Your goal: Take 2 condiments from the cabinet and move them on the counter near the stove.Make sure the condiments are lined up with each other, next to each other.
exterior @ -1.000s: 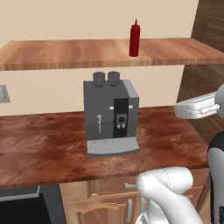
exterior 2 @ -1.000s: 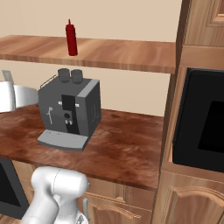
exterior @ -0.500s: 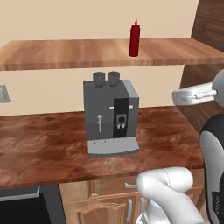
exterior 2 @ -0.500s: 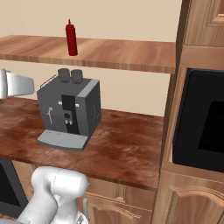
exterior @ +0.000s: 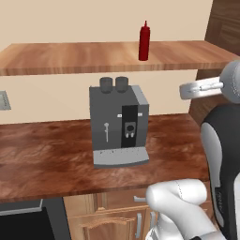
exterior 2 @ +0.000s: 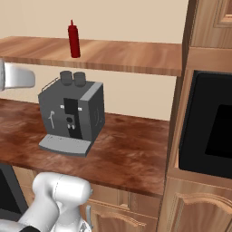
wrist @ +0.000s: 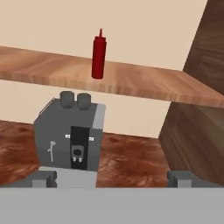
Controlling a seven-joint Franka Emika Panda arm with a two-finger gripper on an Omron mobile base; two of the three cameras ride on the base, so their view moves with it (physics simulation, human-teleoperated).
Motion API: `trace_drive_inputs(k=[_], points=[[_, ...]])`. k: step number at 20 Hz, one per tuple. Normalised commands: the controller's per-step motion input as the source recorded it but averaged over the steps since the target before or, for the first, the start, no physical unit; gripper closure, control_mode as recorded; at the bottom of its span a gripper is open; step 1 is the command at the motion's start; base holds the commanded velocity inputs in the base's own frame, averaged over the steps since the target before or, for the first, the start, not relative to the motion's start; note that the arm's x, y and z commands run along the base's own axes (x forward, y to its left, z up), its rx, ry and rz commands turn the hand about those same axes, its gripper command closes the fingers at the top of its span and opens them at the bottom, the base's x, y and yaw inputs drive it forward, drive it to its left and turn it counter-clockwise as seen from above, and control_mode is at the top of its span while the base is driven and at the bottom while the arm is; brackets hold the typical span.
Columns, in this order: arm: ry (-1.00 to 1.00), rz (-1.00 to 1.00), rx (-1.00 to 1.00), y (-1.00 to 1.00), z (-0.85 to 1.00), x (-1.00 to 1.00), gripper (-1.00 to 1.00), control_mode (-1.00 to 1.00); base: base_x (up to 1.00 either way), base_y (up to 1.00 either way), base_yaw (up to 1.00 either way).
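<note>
Since the earlier frame the white arm link at the right of the left base view has risen and swung, now sitting level beside the shelf's underside; bottle and machine have not shifted. Red squeeze bottle (exterior: pixel 144 42) – smooth, cylindrical, pointed nozzle – stands upright on the shelf (exterior: pixel 70 58), a thick light-brown wood-grain plank, toward its right part. Grey coffee machine (exterior: pixel 118 125) sits below it on the desk (exterior: pixel 42 159), boxy, matte, with two dark round cups on top, a black front panel and a flat pale drip tray jutting forward. Desk slab is glossy reddish-brown with swirled grain, over light wooden base doors with metal bar handles. Light wood tall cabinet (exterior 2: pixel 204 90) stands at the right, holding a black glossy oven window. Fingers (wrist: pixel 45 179) are released, spread wide apart – two small dark tips at the bottom of the hand view, nothing between them, well apart from the bottle and aimed toward machine and shelf.
</note>
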Motion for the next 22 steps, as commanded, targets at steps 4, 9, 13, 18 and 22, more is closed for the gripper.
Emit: trace_drive_inputs(k=[4,9,13,18,22], points=[[0.04,-0.07,0.00,0.00,0.22,0.24,-1.00,-1.00,0.00,0.00,0.00],[0.03,-0.06,0.00,0.00,0.10,0.28,-1.00,-1.00,0.00,0.00,0.00],[0.00,-0.04,0.00,0.03,0.00,0.30,-1.00,-1.00,0.00,0.00,0.00],[0.00,-0.01,0.00,0.03,0.00,0.31,-1.00,-1.00,0.00,0.00,0.00],[-0.02,0.00,0.00,0.01,0.00,0.39,-1.00,-1.00,0.00,0.00,0.00]])
